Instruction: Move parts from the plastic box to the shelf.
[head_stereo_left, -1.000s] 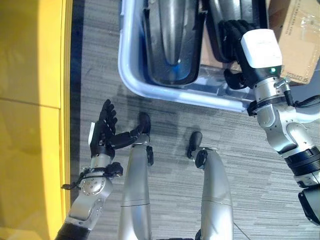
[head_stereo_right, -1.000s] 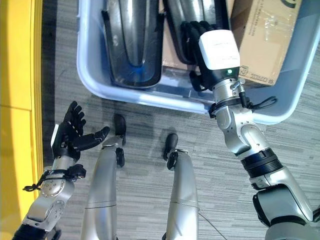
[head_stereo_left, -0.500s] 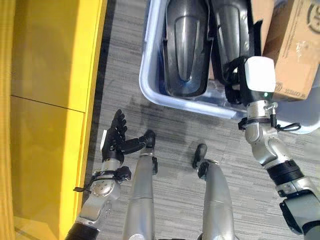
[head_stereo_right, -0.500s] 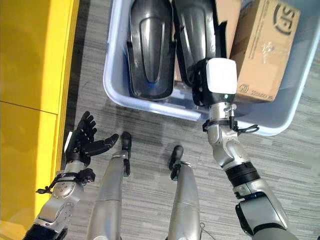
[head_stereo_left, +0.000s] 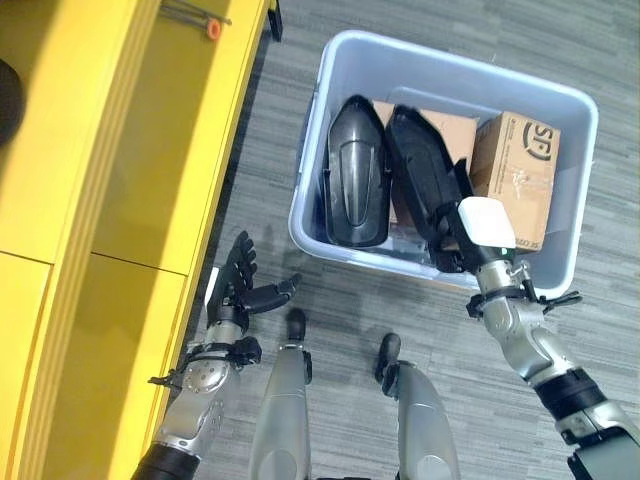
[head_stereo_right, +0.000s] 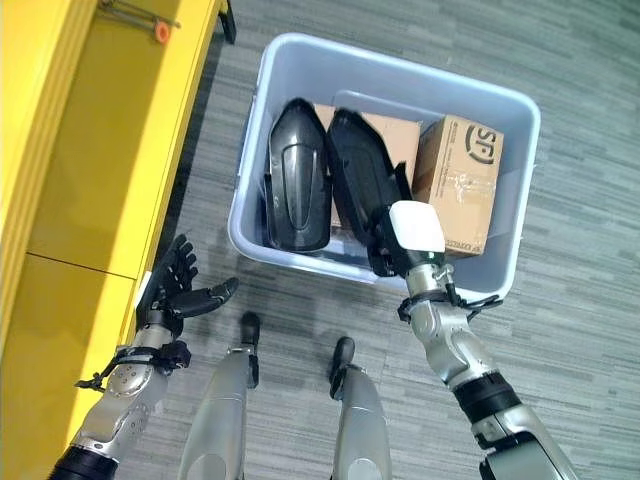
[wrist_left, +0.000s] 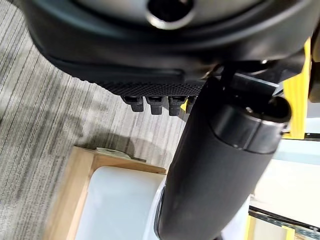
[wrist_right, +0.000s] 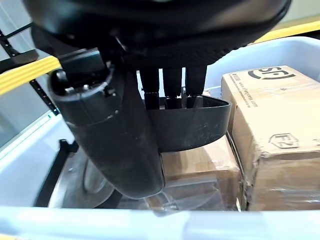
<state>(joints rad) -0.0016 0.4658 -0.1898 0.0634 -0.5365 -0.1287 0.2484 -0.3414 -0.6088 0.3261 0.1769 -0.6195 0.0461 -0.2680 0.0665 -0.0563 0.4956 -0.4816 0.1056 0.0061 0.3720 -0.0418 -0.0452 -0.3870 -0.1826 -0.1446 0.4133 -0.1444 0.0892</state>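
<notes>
A pale blue plastic box (head_stereo_left: 452, 62) stands on the grey floor. Two long black moulded parts lie side by side in it, the left part (head_stereo_left: 358, 190) and the right part (head_stereo_left: 422, 180). My right hand (head_stereo_left: 482, 225) reaches over the box's near wall. It is shut on the near end of the right part (wrist_right: 192, 125), with fingers (wrist_right: 172, 87) behind its rim and the thumb (wrist_right: 112, 132) in front. My left hand (head_stereo_left: 238, 288) hovers open over the floor beside the yellow shelf (head_stereo_left: 130, 150), holding nothing.
Two cardboard boxes share the plastic box: one (head_stereo_left: 515, 170) at its right, one (head_stereo_left: 440, 122) under the parts. The yellow shelf runs along the left, with a small orange-tipped fitting (head_stereo_left: 211, 28) at its far end. Grey carpet (head_stereo_left: 330, 410) surrounds the box.
The camera has pulled back, so the whole box and more of the shelf now show. My right hand has closed on the right part's near end. My left hand stays open.
</notes>
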